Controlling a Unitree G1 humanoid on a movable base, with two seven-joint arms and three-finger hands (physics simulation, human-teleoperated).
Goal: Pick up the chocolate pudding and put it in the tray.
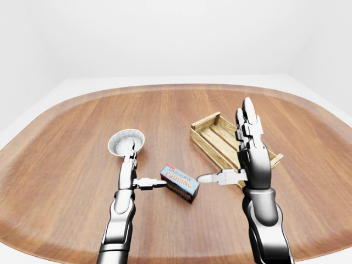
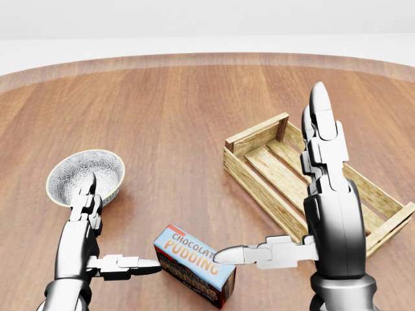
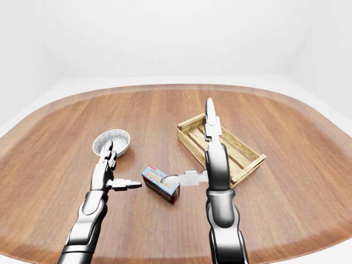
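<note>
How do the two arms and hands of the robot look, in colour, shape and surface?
Both arms are light silver-grey where they show below the hands. The left hand and the right hand are mostly black and smooth, human-like in shape, with a light grey thumb and several fingers seen edge-on. No cables, markings or sleeves show.
</note>
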